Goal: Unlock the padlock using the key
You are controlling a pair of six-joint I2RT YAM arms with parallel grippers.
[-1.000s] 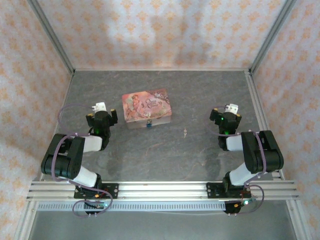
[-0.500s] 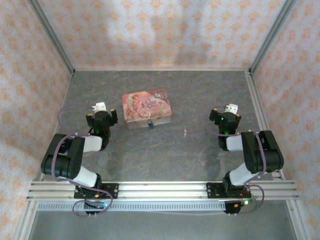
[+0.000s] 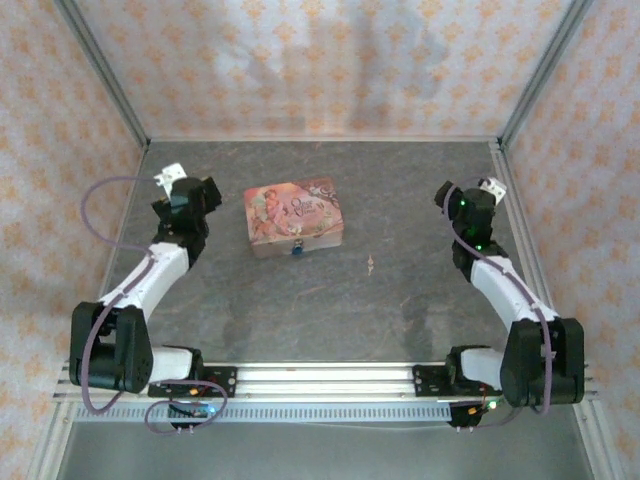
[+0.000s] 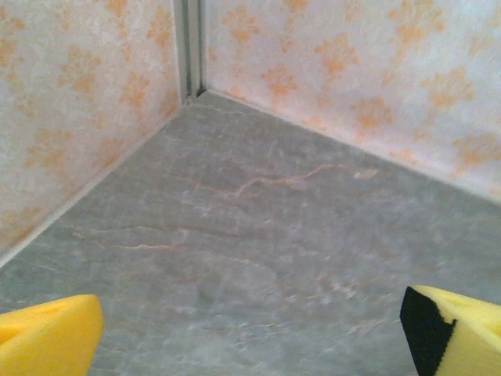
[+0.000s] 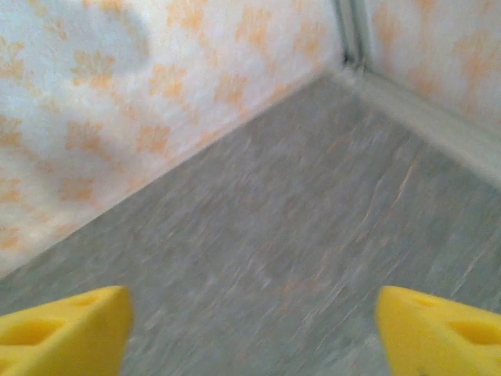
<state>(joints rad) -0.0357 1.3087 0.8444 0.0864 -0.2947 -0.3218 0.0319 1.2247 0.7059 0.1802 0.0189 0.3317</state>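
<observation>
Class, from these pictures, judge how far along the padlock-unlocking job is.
Nothing looks done: the padlock hangs on the pink tin; the key lies untouched to its right. In hand: nothing; the left gripper and right gripper are open, far from both. Left: grasp key, insert, turn.

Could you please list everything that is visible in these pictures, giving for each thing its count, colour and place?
tin box: one, pink with a printed picture, on the table, left of centre.
padlock: one, teal-blue, at the tin box's near side.
key: one, pale silvery, flat on the table, right of the padlock and apart from it.
table: one, grey, stone-patterned.
walls: three, pale with orange motifs, around the table.
rail: one, silver, at the near edge.
left arm, right arm: two, black and white.
left gripper: yellow fingertips wide apart, holding nothing, facing the far left corner.
right gripper: the same, facing the far right corner.
</observation>
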